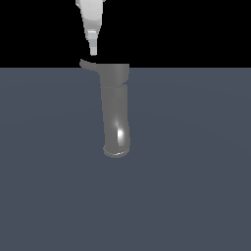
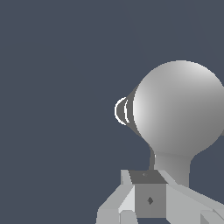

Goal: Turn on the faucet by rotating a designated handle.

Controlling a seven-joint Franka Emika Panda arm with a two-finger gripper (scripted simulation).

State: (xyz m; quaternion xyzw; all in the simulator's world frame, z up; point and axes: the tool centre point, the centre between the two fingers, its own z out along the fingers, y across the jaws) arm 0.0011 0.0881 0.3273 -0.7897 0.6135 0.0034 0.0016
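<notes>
The faucet (image 1: 115, 112) is a tall glossy grey cylinder with a wider collar at its upper end and a rounded rim at its lower end. Its handle (image 1: 88, 63), a short thin lever with an upturned tip, juts from the collar toward the exterior view's left. My white gripper (image 1: 93, 51) hangs just above the handle's tip, a small gap apart, tapering to one narrow point, so it looks shut with nothing held. In the wrist view the faucet (image 2: 179, 109) appears end-on as a large rounded grey form, the handle (image 2: 173, 166) reaching toward my gripper (image 2: 149, 194).
A flat dark blue-grey floor (image 1: 196, 186) spreads around the faucet on all sides. Black background fills the area behind the gripper. No other objects show.
</notes>
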